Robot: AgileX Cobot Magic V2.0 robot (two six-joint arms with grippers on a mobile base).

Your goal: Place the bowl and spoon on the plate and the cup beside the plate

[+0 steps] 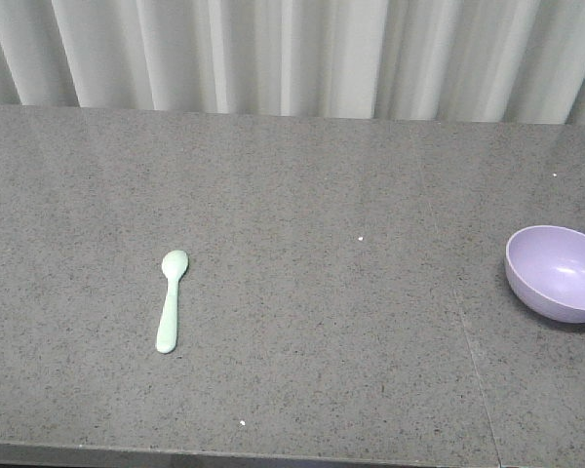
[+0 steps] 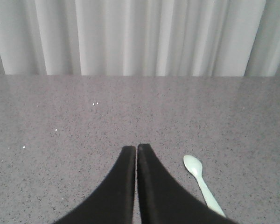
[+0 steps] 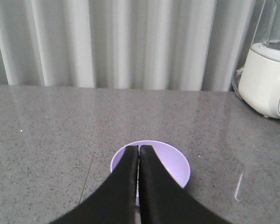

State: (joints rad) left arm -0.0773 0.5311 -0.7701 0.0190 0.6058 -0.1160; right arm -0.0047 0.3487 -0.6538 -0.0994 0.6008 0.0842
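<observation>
Exterior front-facing view: a grey speckled stone countertop point(image 1: 302, 195) fills the frame, with a thin seam point(image 1: 478, 380) at 5 o'clock and a white pleated curtain point(image 1: 273, 58) behind. The mint-green spoon point(image 1: 171, 302) lies flat at 8 o'clock, scoop pointing away. The lavender bowl point(image 1: 558, 273) sits upright at 3 o'clock, cut by the frame edge. The left gripper point(image 2: 136, 147) has its black fingers pressed together, empty, with the spoon at its 4 o'clock. The right gripper point(image 3: 138, 147) is likewise closed and empty, and the bowl shows just behind its tips. A white appliance point(image 3: 266, 79) stands at 2 o'clock there.
</observation>
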